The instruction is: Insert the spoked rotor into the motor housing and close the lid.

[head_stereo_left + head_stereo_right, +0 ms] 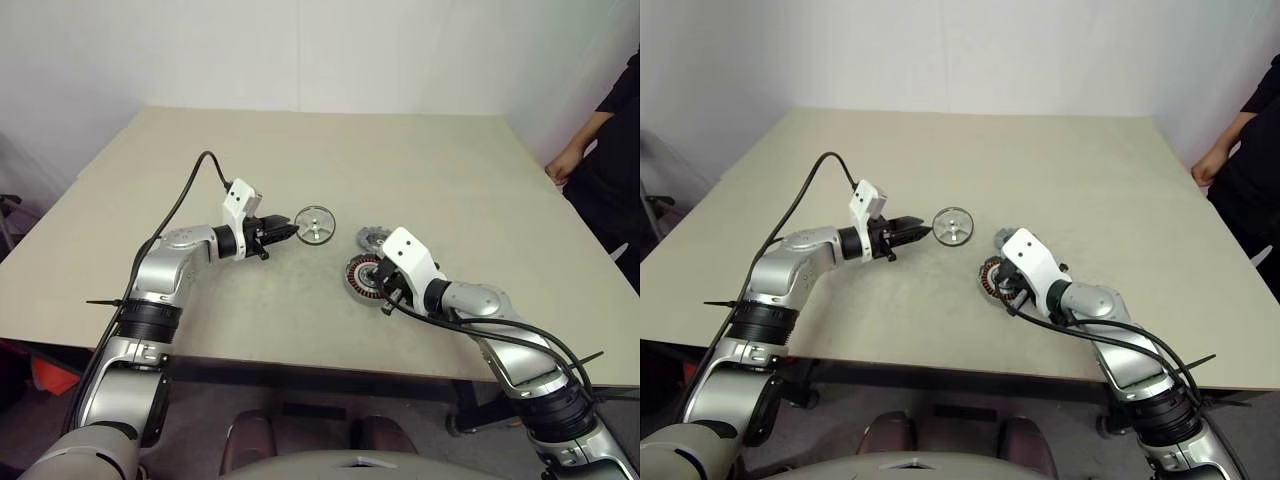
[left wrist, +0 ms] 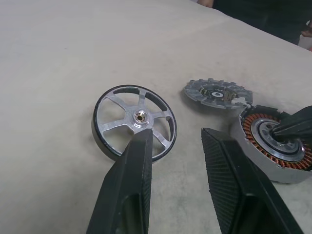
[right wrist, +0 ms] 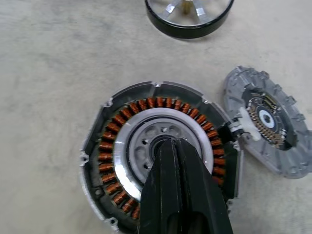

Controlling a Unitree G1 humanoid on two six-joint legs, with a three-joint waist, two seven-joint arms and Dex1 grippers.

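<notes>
Worktop (image 1: 300, 160) bare ahead of and to the left of the parts: open passage there. Parts cluster mid-worktop: spoked rotor (image 1: 316, 225), motor housing (image 3: 156, 156), grey toothed lid (image 3: 267, 127) just beside the housing. Right gripper (image 3: 176, 146), fingers together, occupies the housing centre, blocking entry from above. Person (image 1: 605, 160) at the right edge.

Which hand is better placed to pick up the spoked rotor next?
The left hand: it is open with the spoked rotor right in front of it. The right hand is shut, its tips over the motor housing centre.
</notes>
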